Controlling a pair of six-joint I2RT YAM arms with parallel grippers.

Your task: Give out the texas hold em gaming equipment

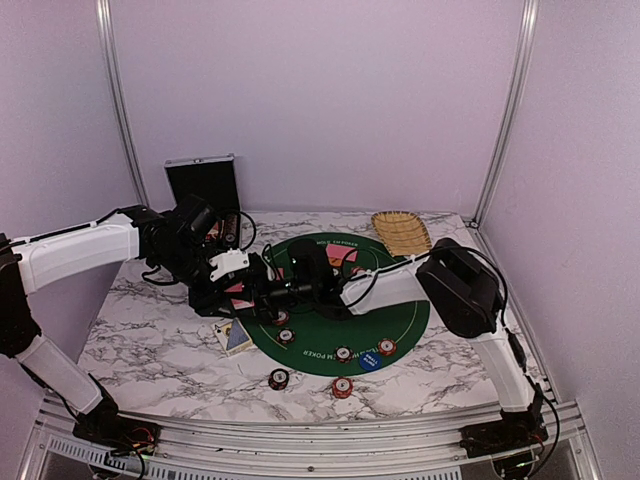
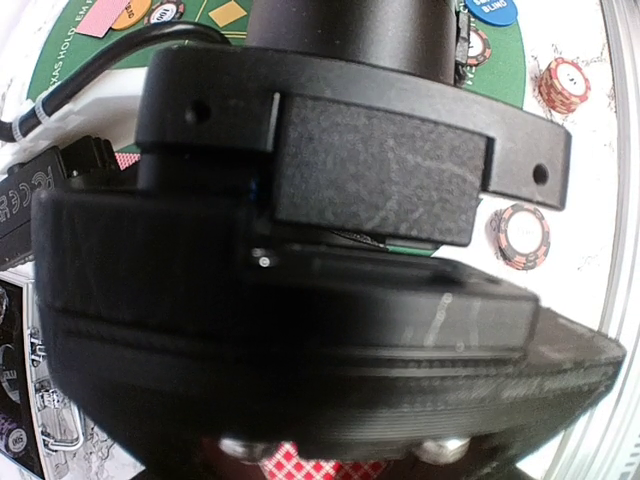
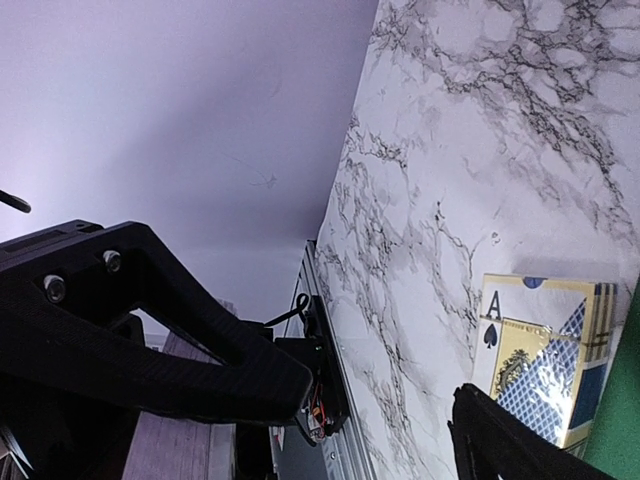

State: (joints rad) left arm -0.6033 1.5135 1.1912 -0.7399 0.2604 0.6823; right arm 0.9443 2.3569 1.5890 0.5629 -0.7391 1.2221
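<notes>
Beside green mat [image 1: 410, 318], card box [image 3: 540, 360], ace legible only from right wrist

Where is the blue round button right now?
In the top view, the blue button disc lies on the near edge of the green mat, right of centre, beside a red striped chip.

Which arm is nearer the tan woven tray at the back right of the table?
Right. The right arm crosses the round green mat just in front of the tan woven tray; the left arm comes in from the far left.
</notes>
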